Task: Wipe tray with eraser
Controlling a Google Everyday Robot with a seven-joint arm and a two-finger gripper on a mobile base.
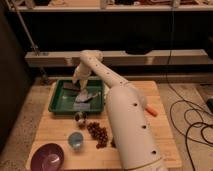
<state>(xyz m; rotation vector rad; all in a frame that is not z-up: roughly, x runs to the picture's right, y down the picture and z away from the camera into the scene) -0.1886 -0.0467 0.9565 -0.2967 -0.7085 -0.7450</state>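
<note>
One green tray [59, 106] is seen beneath the gripper [76, 81], whose state cannot be told. One dark eraser [70, 86] is set in it just beside the gripper; one purple bowl [47, 157] and one blue bowl [76, 140] are set well apart from it.

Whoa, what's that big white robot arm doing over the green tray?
The robot is getting ready to wipe the green tray. Its white arm reaches across the wooden table, and its gripper is down at the tray's far left corner, right by the small dark eraser. I cannot tell if it has hold of the eraser. A pale rag-like piece also lies in the tray. Nearer the camera sit a purple bowl and a pile of brown bits.
</note>
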